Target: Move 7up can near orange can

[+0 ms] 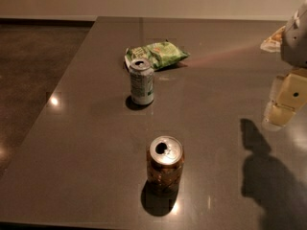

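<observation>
The 7up can (142,82) stands upright on the dark table (216,85), just before a green chip bag (157,54) and well left of the gripper (284,102), which hangs at the right edge. The gripper is open and empty. The orange can (165,164) stands nearer the camera.

From my station the table (96,143) reads as a dark grey-brown slab, smooth and polished enough to throw back small spots of light. The 7up can (142,83) looks like thin metal, its pale printed sides semi-glossy and its top bare silver. The orange can (165,169) is metal too, with shinier orange-brown sides and a bright, mirror-like lid. Behind them, the green chip bag (158,54) looks like crinkled plastic film with a slight sheen. At the right edge of my view, above the table, the gripper (286,102) shows pale cream shells that look like smooth matt plastic. The floor (29,71) on the left looks dark, hard and faintly glossy.
</observation>
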